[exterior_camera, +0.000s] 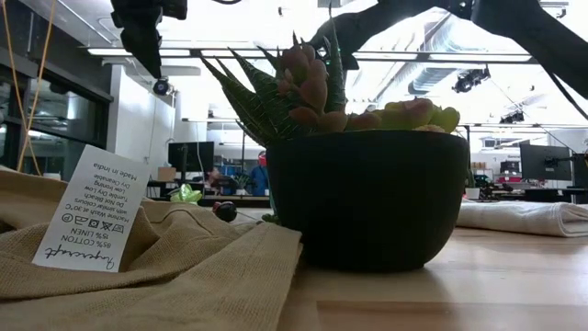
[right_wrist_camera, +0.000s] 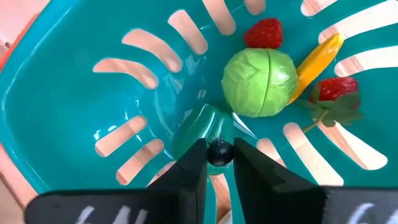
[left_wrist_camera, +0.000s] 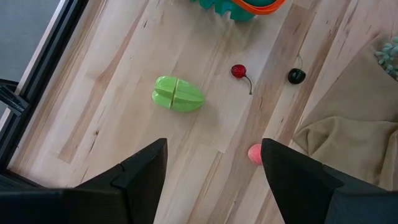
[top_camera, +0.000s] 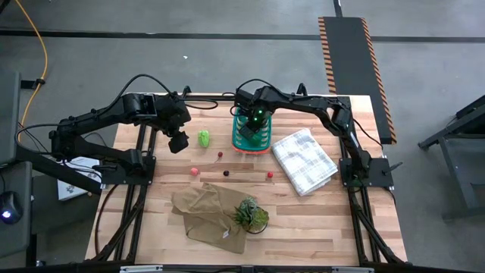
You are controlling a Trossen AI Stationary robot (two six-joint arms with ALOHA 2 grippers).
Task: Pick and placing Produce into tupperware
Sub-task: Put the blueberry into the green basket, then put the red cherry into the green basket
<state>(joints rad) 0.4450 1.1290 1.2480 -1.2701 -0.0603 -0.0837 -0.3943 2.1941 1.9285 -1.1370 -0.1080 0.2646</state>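
The teal tupperware (top_camera: 238, 141) stands at the table's far middle. My right gripper (right_wrist_camera: 219, 157) points down into it, shut on a small dark ball (right_wrist_camera: 219, 151). On its floor lie a light green lump (right_wrist_camera: 259, 82), two red berries, a yellow piece (right_wrist_camera: 317, 59) and a dark green piece (right_wrist_camera: 202, 127). My left gripper (left_wrist_camera: 214, 168) hangs open above the table, left of the tupperware. On the wood below it lie a light green piece (left_wrist_camera: 178, 94), a red cherry (left_wrist_camera: 238, 71), a dark ball (left_wrist_camera: 296, 76) and a pink ball (left_wrist_camera: 254, 153). My right gripper pinches the small dark ball (right_wrist_camera: 219, 147) between its two fingertips (right_wrist_camera: 194, 163). The fingers come from above, pointing down into the tupperware. The ball sits just over the dark green piece; whether it touches that piece I cannot tell.
A white checked cloth (top_camera: 305, 161) lies right of the tupperware. Near the front, a tan cloth (top_camera: 204, 216) with a label (exterior_camera: 92, 221) lies beside a potted plant (top_camera: 248, 214). Another red ball (top_camera: 269, 174) lies mid-table.
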